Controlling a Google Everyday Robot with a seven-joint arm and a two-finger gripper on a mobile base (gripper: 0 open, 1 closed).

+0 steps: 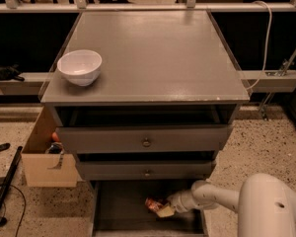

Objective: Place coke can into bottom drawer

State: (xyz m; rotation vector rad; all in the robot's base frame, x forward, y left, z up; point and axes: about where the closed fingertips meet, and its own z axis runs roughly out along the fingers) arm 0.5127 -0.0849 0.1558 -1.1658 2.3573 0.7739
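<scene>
The coke can [152, 203], red with pale lettering, is low over the dark floor of the open bottom drawer [118, 209], near its middle. My gripper [161, 208] reaches in from the right on a white arm and is shut on the can's right end. One tan fingertip [165, 212] shows just below and right of the can. The can's right end is hidden by the gripper.
Two upper drawers [146, 142] with round knobs stand slightly ajar above. A white bowl [80, 66] sits on the cabinet top at the left. An open cardboard box [47, 157] stands on the floor left of the cabinet, beside a dark pole [5, 189].
</scene>
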